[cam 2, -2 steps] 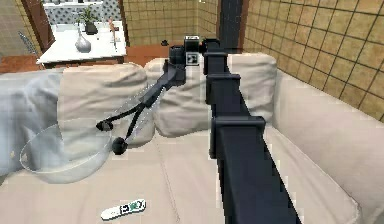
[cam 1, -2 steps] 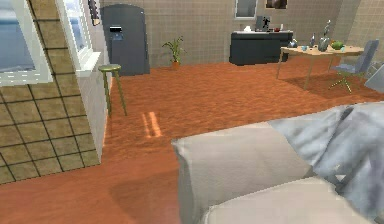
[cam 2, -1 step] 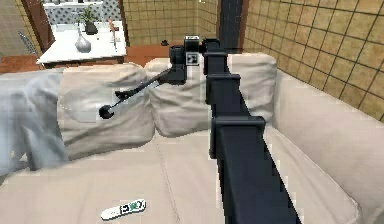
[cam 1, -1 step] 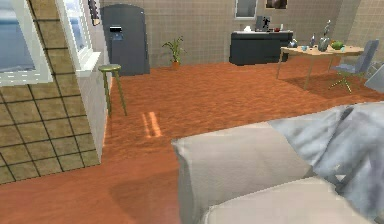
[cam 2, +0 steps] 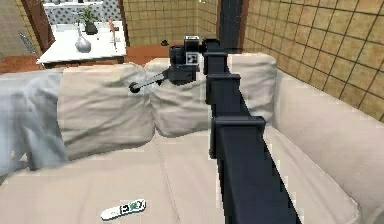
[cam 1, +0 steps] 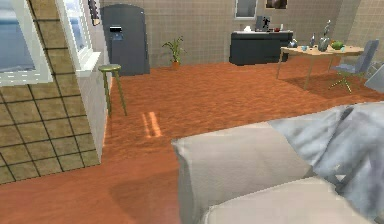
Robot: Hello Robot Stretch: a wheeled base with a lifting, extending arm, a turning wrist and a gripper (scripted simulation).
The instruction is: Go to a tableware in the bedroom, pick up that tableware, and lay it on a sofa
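Arm (cam 2: 236, 140) over sofa (cam 2: 150, 182); fridge (cam 1: 125, 38) ahead.

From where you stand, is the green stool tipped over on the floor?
No, the green stool stands upright on its legs beside the tiled wall.

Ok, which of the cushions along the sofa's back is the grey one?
The grey cushion is at the arm side view's far left end, bluish and creased; the beige cushions beside it run toward the right.
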